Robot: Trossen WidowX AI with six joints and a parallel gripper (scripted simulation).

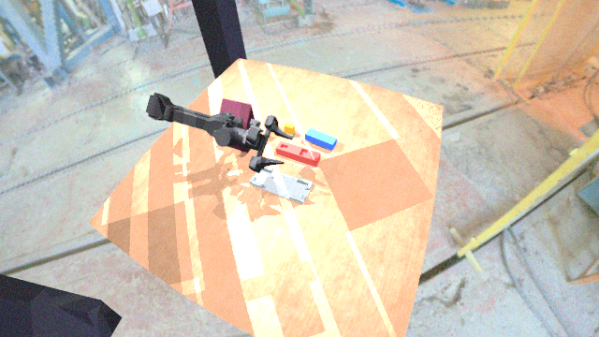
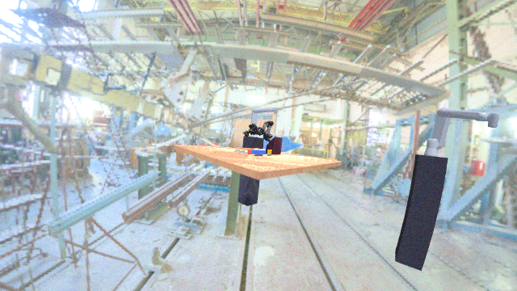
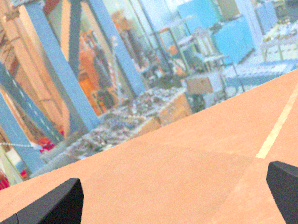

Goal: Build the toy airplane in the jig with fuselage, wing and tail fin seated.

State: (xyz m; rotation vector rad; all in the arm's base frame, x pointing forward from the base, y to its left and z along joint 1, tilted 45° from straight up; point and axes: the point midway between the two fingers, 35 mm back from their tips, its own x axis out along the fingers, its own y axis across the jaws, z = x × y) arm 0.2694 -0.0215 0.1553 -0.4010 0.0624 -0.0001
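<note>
Three loose parts lay on the bench beside my wide-open, empty claw — the red fuselage nearest, probably light and rigid — best pinched across its long sides.

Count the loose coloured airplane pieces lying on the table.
3: a yellow block nearest the open tool, a blue bar to its right, a red bar between them and the grey jig.
</note>
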